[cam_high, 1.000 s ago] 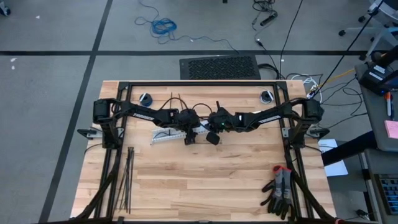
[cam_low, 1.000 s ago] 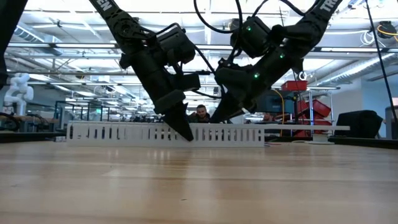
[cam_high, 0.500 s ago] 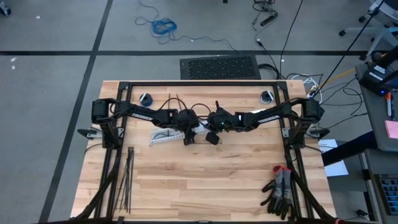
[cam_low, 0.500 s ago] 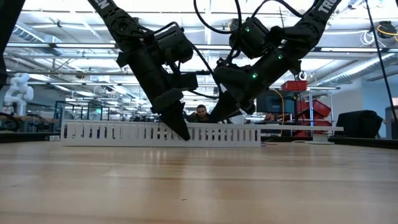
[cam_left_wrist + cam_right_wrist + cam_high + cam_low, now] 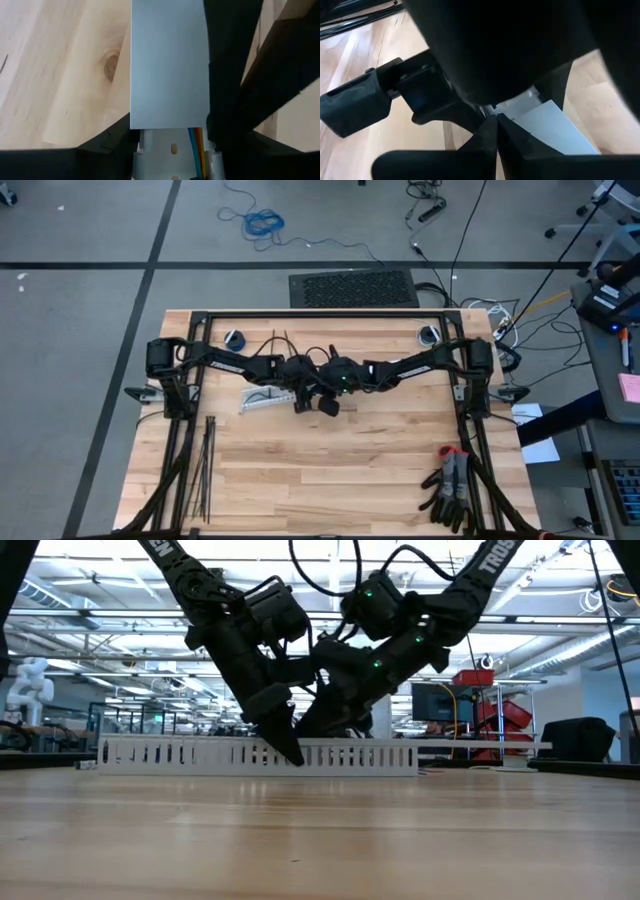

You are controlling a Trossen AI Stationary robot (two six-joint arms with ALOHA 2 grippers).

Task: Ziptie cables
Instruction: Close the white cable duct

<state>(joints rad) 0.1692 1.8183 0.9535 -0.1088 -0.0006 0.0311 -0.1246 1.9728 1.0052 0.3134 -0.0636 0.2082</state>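
A white slotted channel (image 5: 262, 400) lies along the table at its far middle, a flat white cover (image 5: 170, 65) on top. Thin coloured wires, the cables (image 5: 196, 142), run inside its uncovered end. My left gripper (image 5: 170, 137) is shut on that channel, slanting down from the left (image 5: 292, 750). My right gripper (image 5: 492, 127) is shut, its tips close beside the left gripper over the channel's middle. The zipties (image 5: 205, 470), several thin black strips, lie flat near the left edge. My left gripper pinches the channel's two long side walls (image 5: 136, 142) between its fingers (image 5: 107, 147), close to the edge of the cover. The fingers slant down from the table's left and lie across the channel, which rests on the table. My right gripper's shut tips stand at the cover's end (image 5: 540, 122); I cannot tell whether they touch it.
Black gloves with red cuffs (image 5: 450, 485) lie at the near right. Two small round fittings (image 5: 233, 338) (image 5: 429, 335) sit by the far rail. The dark frame rails (image 5: 320, 315) border the far and side edges. Bare wood stretches across the near middle.
My right gripper, still shut, has gone toward the table's left and down, tipping lower, until it is right beside my left gripper. The white channel has slid a little toward the left edge.
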